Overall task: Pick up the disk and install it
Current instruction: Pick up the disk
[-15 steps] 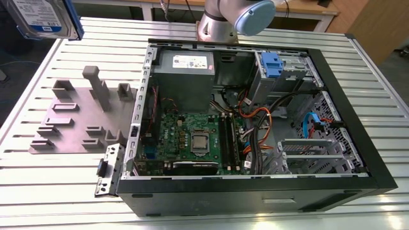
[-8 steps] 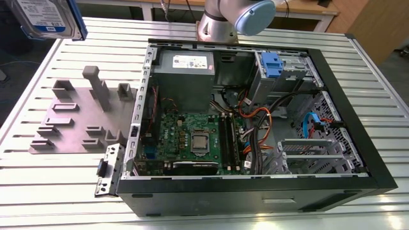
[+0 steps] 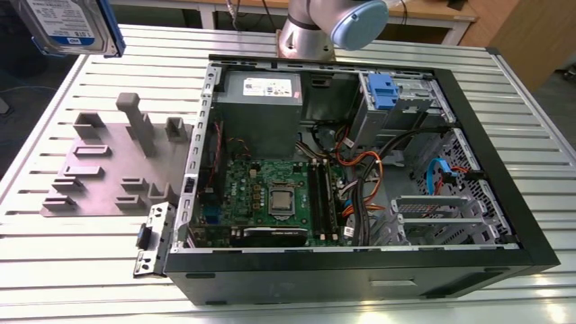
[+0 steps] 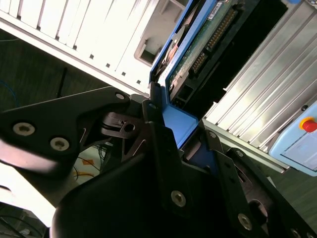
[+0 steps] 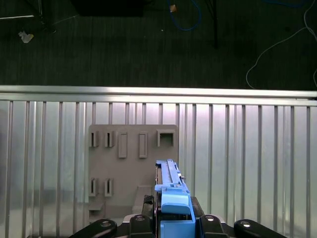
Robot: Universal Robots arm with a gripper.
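The disk [image 3: 67, 27], a silver-grey drive with a white-and-blue label in a blue carrier frame, hangs high above the table's far corner on the exterior view's left. In the first wrist view the disk [image 5: 171, 191] is seen edge-on above the grey fixture plate [image 5: 132, 168]. My gripper [image 5: 174, 220] is shut on its blue carrier. The second wrist view shows the disk's green circuit-board underside [image 4: 198, 47], with my gripper [image 4: 181, 124] clamping the blue frame between its black fingers [image 4: 154, 119].
An open computer case [image 3: 360, 266] lies on the slatted metal table [image 3: 54, 256], with a lone blue bracket [image 3: 382, 91] in its drive bay and a grey power supply [image 3: 261, 111]. The grey fixture plate [image 3: 108, 169] stands beside the case. The arm's base [image 3: 311, 30] rises behind it.
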